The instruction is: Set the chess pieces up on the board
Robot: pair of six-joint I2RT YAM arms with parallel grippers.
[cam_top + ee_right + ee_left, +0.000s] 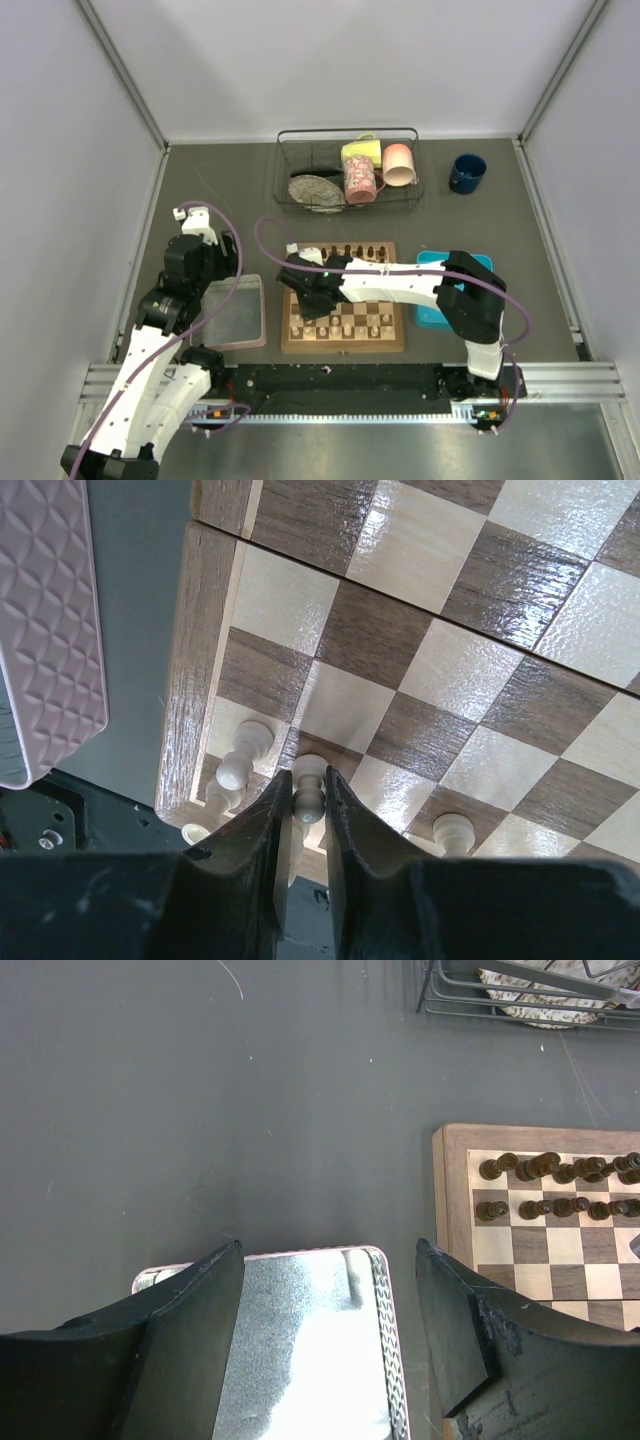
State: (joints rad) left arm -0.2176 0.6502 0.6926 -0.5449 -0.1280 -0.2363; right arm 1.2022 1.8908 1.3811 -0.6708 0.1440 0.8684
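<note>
Currently my right gripper [307, 777] is pinching a pale cream turned wooden chess piece [308, 798], one finger tight against each side. The piece is upright near the near-left corner of the square wooden chessboard with light and dark brown checks [195, 680]. Whether its base touches the square I cannot tell. Other cream pieces [240, 762] stand just beside it. Dark brown pieces [560, 1172] fill two rows along the far edge. My left gripper [330, 1255] hangs spread wide, holding nothing, above the clear pinkish tray [385, 1300] lying beside the board's left border.
</note>
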